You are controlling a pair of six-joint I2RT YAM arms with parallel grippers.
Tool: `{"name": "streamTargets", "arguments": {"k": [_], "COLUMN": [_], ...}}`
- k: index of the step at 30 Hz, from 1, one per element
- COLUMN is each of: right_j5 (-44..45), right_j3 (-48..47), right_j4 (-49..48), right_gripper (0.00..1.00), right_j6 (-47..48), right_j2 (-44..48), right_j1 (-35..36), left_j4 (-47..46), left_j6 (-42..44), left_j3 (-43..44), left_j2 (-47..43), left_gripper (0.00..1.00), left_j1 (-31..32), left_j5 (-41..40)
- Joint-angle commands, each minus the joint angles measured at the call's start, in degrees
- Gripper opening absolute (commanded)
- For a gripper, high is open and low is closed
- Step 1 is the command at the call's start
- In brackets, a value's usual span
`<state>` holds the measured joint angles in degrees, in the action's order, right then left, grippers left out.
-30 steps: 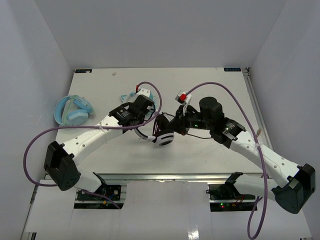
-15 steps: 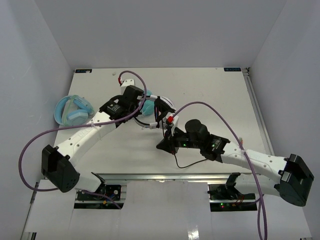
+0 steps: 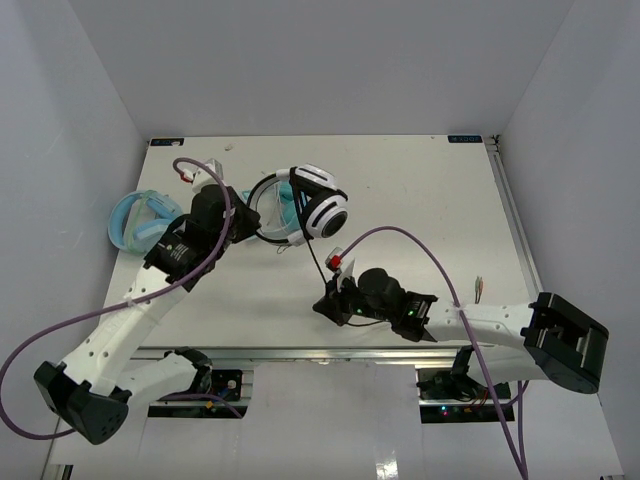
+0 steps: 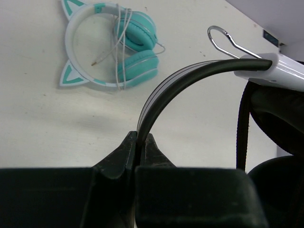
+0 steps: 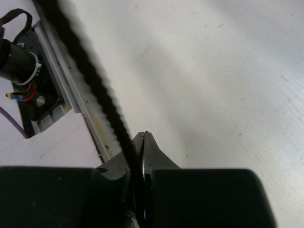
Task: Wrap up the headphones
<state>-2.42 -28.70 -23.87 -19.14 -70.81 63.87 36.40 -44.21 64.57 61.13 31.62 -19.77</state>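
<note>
The black-and-white headphones (image 3: 322, 205) are held up over the middle of the table, white earcups with black pads to the right. My left gripper (image 3: 243, 226) is shut on their thin black headband (image 4: 178, 80), which arcs up to a white earcup arm (image 4: 278, 69). The thin black cable (image 3: 318, 255) runs down from the earcups to my right gripper (image 3: 327, 303), which is shut on it. In the right wrist view the cable (image 5: 90, 71) passes between the closed fingertips (image 5: 144, 141).
Teal cat-ear headphones (image 4: 111, 45) with a white cable lie on the table behind the held pair. Light-blue headphones (image 3: 135, 222) lie at the table's left edge. The table's near edge and metal rail (image 5: 71, 95) are beside my right gripper.
</note>
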Motion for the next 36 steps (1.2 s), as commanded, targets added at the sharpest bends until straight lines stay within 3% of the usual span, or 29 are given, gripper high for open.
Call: {"name": "streamTargets", "arguments": {"k": [1, 10, 21, 27, 36], "right_j5": [4.5, 10.7, 6.5, 4.1, -1.4], "right_j3": [0.1, -0.5, -0.2, 0.5, 0.6], "right_j4": [-6.3, -4.9, -6.6, -7.2, -7.7], "right_gripper": [0.08, 0.09, 0.13, 0.13, 0.12], "right_j6": [-0.6, 2.1, 5.6, 5.4, 5.9], "right_j2": [-1.8, -2.6, -5.4, -6.6, -8.8], "right_j1": [0.4, -0.2, -3.6, -7.9, -12.5], "left_j4": [-7.1, -1.3, 4.9, 7.0, 8.8], "left_j6": [-4.9, -1.4, 9.4, 16.3, 24.5], "left_j3": [-0.7, 0.6, 3.7, 4.6, 1.9], "left_j2": [-6.8, -14.2, -17.4, -16.2, -14.8], "left_gripper": [0.0, 0.0, 0.0, 0.0, 0.0], "left_j1": [-0.2, -0.2, -0.2, -0.2, -0.2], "left_j5": [5.0, 7.2, 16.4, 28.3, 36.7]}}
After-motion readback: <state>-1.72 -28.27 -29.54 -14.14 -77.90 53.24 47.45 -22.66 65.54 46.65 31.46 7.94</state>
